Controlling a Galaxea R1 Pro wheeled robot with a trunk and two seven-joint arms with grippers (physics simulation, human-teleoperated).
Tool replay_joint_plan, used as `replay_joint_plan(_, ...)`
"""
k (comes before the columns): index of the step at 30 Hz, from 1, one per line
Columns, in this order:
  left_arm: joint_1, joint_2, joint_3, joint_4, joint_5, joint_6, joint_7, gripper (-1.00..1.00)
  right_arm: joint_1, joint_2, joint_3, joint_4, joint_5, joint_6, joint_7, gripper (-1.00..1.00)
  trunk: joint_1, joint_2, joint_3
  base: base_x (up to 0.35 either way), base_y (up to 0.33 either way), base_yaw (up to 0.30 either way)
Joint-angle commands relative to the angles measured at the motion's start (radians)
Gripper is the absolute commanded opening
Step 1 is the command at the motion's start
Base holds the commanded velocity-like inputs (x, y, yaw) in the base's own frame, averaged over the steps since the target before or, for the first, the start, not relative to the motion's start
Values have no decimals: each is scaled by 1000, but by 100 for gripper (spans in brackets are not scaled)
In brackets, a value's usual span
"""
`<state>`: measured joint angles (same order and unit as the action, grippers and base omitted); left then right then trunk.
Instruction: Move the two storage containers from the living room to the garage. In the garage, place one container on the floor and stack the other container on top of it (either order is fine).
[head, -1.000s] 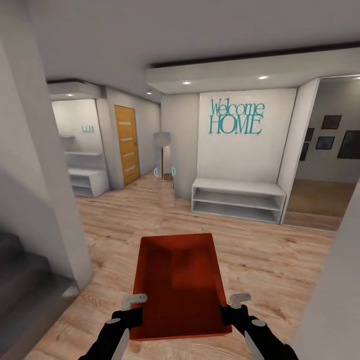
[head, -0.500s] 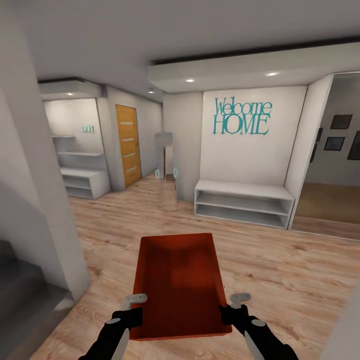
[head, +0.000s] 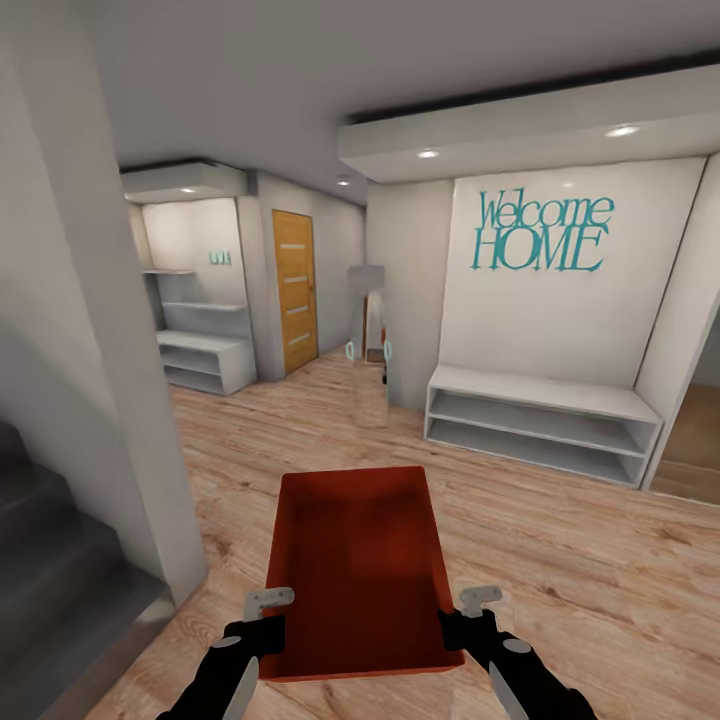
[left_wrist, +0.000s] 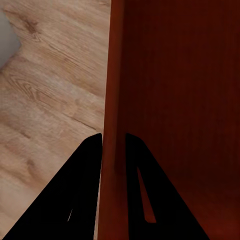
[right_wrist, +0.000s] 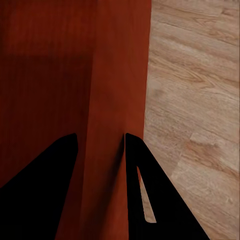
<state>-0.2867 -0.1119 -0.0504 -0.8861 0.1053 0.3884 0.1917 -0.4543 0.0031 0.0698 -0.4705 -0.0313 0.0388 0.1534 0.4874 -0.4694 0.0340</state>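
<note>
One orange-red open-top storage container (head: 355, 570) hangs level in front of me above a light wood plank floor (head: 580, 570). My left gripper (head: 268, 622) is shut on its left wall near the closest corner. My right gripper (head: 470, 615) is shut on its right wall. In the left wrist view the dark fingers of the left gripper (left_wrist: 113, 146) pinch the thin wall, with the container's inside (left_wrist: 180, 90) on one side. In the right wrist view the right gripper (right_wrist: 99, 142) clamps the opposite wall of the container (right_wrist: 50, 65). The garage is out of view.
I stand in a hallway. A white pillar (head: 100, 360) and grey stairs (head: 50, 580) are close on the left. A white shelf bench (head: 540, 420) under a "Welcome HOME" sign (head: 542, 232) is ahead right. An orange door (head: 295, 290) and white shelves (head: 205, 362) lie further back.
The whole picture has shifted right, so the camera has turned left while rolling on. The container and both grippers keep the same place in the view.
</note>
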Motion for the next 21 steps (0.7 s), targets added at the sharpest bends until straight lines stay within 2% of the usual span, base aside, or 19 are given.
replay_joint_plan(1, 0, 0, 4, -3, -29, 0, 12, -100, 0, 6, -7, 0, -9, 4, 46, -100, 1, -1, 0, 325, 0, 80)
replay_joint_plan(21, 0, 0, 4, -3, -29, 0, 12, -100, 0, 6, -8, 0, -7, 4, 46, -100, 1, -1, 0, 325, 0, 6)
